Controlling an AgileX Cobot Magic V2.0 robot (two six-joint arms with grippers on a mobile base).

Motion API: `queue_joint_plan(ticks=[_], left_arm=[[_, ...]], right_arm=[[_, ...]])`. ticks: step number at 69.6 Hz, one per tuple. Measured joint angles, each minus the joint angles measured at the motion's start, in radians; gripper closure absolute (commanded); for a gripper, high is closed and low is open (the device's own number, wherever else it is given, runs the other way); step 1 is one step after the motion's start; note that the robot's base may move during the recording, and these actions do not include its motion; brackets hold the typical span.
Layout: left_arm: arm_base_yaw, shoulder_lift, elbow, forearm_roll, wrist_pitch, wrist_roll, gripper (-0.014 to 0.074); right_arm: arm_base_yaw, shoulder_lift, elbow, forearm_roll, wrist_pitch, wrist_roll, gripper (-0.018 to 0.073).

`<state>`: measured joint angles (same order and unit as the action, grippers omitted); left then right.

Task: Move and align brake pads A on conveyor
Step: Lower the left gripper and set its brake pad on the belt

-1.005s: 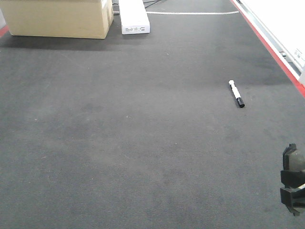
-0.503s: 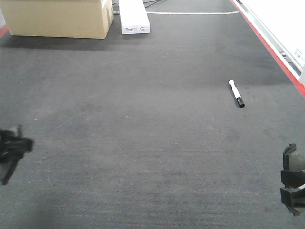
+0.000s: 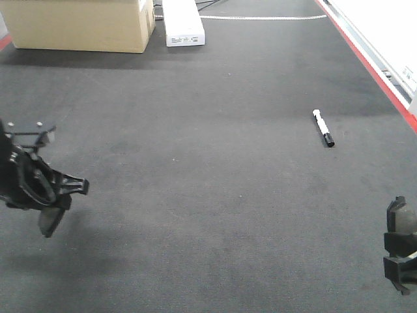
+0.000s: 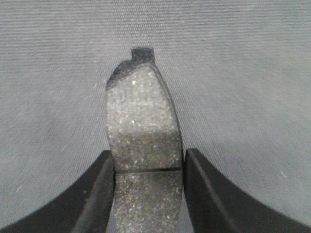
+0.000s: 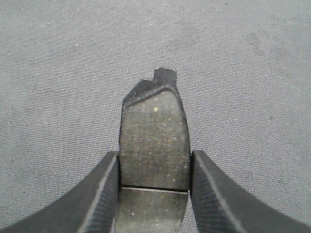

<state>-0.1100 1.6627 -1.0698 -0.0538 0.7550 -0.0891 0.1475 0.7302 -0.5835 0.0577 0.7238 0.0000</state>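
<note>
In the left wrist view a brake pad (image 4: pixel 143 116), grey speckled face with a centre groove, sits pinched between my left gripper's (image 4: pixel 148 170) black fingers above the belt. The right wrist view shows a second brake pad (image 5: pixel 154 131) clamped the same way in my right gripper (image 5: pixel 154 174). From the front camera, the left gripper (image 3: pixel 49 195) hangs over the left side of the dark conveyor (image 3: pixel 208 195). The right gripper (image 3: pixel 401 254) is at the bottom right edge. I can make out both pads in the front view.
A black-and-white marker pen (image 3: pixel 323 128) lies on the belt at the right. A cardboard box (image 3: pixel 81 25) and a white box (image 3: pixel 182 23) stand at the far end. The red frame edge (image 3: pixel 378 72) runs along the right side.
My left gripper has come in from the left edge of the front view and moved right over the belt. The right gripper has stayed put.
</note>
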Motion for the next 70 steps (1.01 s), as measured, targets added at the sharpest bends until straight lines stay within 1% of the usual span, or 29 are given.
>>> queue_joint_plan(ticks=[23,33,41,60,66,70], left_arm=[[0.000,0.137,-0.003,0.000,-0.046,0.000,0.0563],[0.000,0.160,-0.004,0.000,-0.050,0.000,0.0519],[0.000,0.161,-0.004,0.001,-0.055,0.004,0.0442],[0.000,0.161,-0.005,0.001,-0.058,0.019,0.0191],[0.000,0.161,-0.005,0.001,-0.060,0.022,0.0136],[0.000,0.156,-0.005,0.002,-0.062,0.024,0.0116]], right_arm=[[0.000,0.000,0.000,0.000,0.000,0.000,0.0535],[0.000,0.000,0.000,0.000,0.000,0.000,0.0535],[0.000,0.000,0.000,0.000,0.000,0.000,0.0535],[0.000,0.000,0.000,0.000,0.000,0.000,0.0535],[0.000,0.000,0.000,0.000,0.000,0.000,0.0535],[0.000,0.000,0.000,0.000,0.000,0.000,0.0535]])
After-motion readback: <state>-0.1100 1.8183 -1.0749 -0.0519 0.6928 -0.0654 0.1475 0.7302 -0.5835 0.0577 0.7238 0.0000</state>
